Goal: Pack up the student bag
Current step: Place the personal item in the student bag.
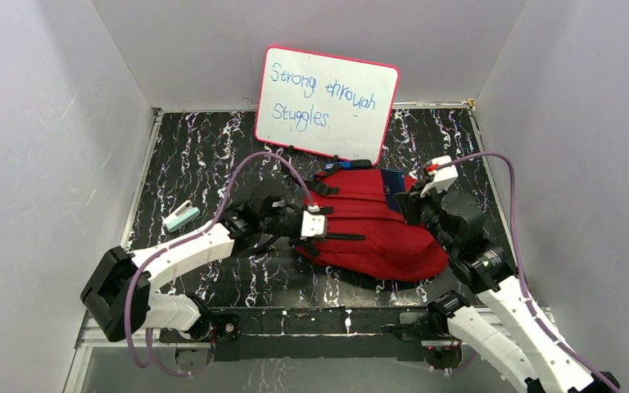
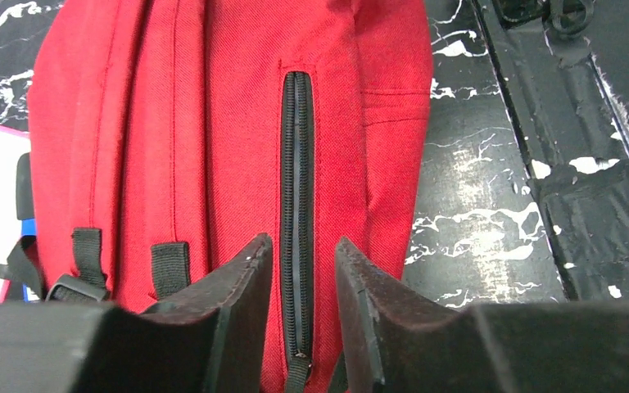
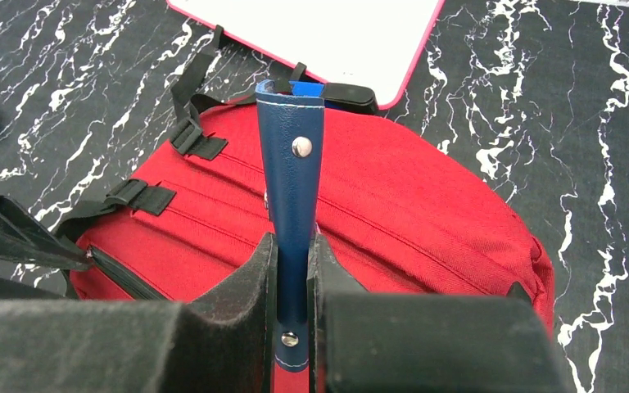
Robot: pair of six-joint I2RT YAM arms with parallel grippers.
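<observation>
The student bag (image 1: pixel 377 233) lies flat on the black marbled table, red with black straps. My left gripper (image 1: pixel 337 232) is at its left side. In the left wrist view the left gripper (image 2: pixel 303 262) stands open just above the bag (image 2: pixel 229 123), one finger on each side of a closed black zipper (image 2: pixel 297 164); the zipper's pull tab (image 2: pixel 298 375) is near the palm. My right gripper (image 3: pixel 292 254) is shut on a flat dark-blue case with metal snaps (image 3: pixel 291 164), held upright over the bag (image 3: pixel 426 205). From above, the right gripper (image 1: pixel 419 203) is at the bag's right end.
A pink-rimmed whiteboard (image 1: pixel 328 102) with blue writing leans against the back wall just behind the bag. A small teal and white object (image 1: pixel 182 217) lies on the table to the left. White walls close in three sides, and the arms' black base rail (image 1: pixel 311 319) runs along the near edge.
</observation>
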